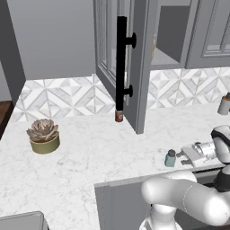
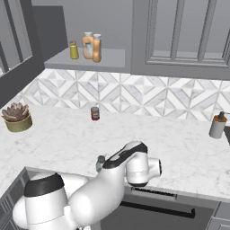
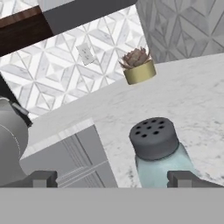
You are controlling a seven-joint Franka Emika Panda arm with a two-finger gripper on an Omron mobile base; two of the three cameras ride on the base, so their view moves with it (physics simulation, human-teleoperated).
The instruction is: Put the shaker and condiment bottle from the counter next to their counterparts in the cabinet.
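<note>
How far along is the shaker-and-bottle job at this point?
Done: the grey glass-door cabinet stands open. In hand: the open gripper approaches the small teal shaker with the dark perforated cap, which is still on the marble counter and not yet gripped. Left: shelving it, plus the condiment bottle.

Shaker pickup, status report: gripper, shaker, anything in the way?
Gripper open, level with the shaker, nothing held. Shaker upright on the counter, nearer one fingertip. Cabinet door open. Nothing between.
</note>
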